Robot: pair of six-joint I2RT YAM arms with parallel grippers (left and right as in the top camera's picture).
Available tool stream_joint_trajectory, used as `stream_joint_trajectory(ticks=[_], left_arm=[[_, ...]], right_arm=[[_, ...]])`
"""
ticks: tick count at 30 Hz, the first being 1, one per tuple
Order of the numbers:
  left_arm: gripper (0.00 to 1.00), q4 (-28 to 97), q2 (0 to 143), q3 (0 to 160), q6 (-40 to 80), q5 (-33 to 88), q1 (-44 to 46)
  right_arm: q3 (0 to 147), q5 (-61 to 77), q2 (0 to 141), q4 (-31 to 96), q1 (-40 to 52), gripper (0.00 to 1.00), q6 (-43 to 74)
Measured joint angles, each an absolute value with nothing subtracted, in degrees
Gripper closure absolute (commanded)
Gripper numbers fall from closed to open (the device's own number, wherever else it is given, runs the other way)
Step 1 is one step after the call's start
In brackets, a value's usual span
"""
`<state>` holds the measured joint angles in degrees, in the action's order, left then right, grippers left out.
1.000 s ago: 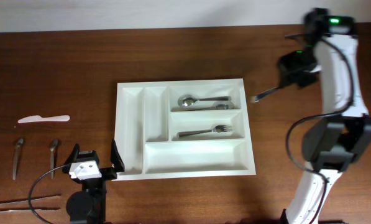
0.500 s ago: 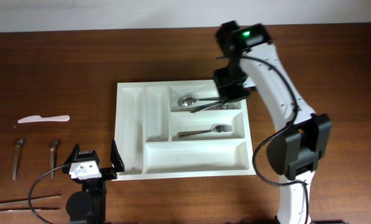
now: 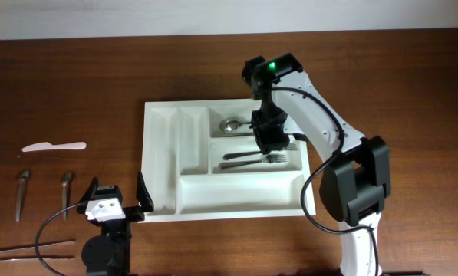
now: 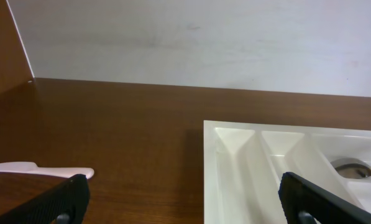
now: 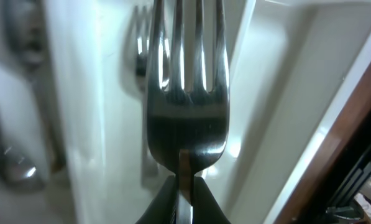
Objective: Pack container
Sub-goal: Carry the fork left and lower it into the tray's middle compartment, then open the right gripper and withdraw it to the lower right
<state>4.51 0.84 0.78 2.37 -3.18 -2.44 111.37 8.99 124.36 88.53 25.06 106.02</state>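
The white cutlery tray [image 3: 189, 146] lies mid-table. A spoon [image 3: 232, 124] lies in its top wide compartment and a fork [image 3: 248, 162] in the middle one. My right gripper [image 3: 267, 139] hovers over the middle wide compartment, shut on a second metal fork [image 5: 185, 118]. In the right wrist view the jaws [image 5: 184, 193] pinch its neck, with the tray [image 5: 284, 93], the lying fork [image 5: 141, 56] and the spoon [image 5: 17, 165] below. My left gripper [image 3: 116, 193] is open and empty at the tray's front left corner; its fingers [image 4: 188, 208] straddle the tray edge [image 4: 235, 162].
On the table left of the tray lie a white plastic knife [image 3: 54, 146], also in the left wrist view [image 4: 39, 169], two metal spoons [image 3: 21, 193] [image 3: 66, 187], and chopsticks [image 3: 29, 249] at the front left edge. The tray's narrow compartments and the bottom wide one hold nothing.
My right arm swung left with the fork, from beyond the tray's right side to over the spoon compartment, then down over the middle compartment. The left arm has not moved.
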Motion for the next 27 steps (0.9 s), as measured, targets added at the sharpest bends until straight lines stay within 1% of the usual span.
stream_joint_trajectory(ticks=[1, 3, 4, 8, 9, 12, 16, 17, 23, 27], left_arm=[[0.01, 4.5, 0.8, 0.8, 2.4, -3.2, -2.4], [0.01, 4.5, 0.8, 0.8, 2.4, -3.2, -2.4], [0.01, 4.5, 0.8, 0.8, 2.4, -3.2, -2.4], [0.01, 4.5, 0.8, 0.8, 2.4, -3.2, -2.4], [0.01, 4.5, 0.8, 0.8, 2.4, -3.2, -2.4], [0.01, 4.5, 0.8, 0.8, 2.4, -3.2, -2.4], [0.01, 4.5, 0.8, 0.8, 2.4, -3.2, -2.4], [0.01, 4.5, 0.8, 0.8, 2.4, -3.2, -2.4], [0.01, 4.5, 0.8, 0.8, 2.4, -3.2, -2.4], [0.01, 4.5, 0.8, 0.8, 2.4, -3.2, -2.4]], right_arm=[[110.4, 9.0, 124.4, 87.8, 25.1, 0.75, 106.3], [109.6, 9.1, 124.4, 86.1, 25.1, 0.48, 106.7], [109.5, 9.2, 124.4, 85.3, 25.1, 0.39, 106.7], [109.5, 9.2, 124.4, 82.6, 24.9, 0.15, 106.3], [109.5, 9.2, 124.4, 82.1, 24.8, 0.12, 106.1], [109.5, 9.1, 124.4, 80.8, 24.3, 0.07, 104.3], [109.6, 8.1, 124.4, 80.8, 21.9, 0.02, 98.0], [109.8, 7.7, 124.4, 81.2, 20.7, 0.00, 95.4], [117.4, 4.8, 124.4, 86.4, 11.5, 0.01, 79.4], [126.1, 2.8, 124.4, 90.5, 4.8, 0.01, 64.3]])
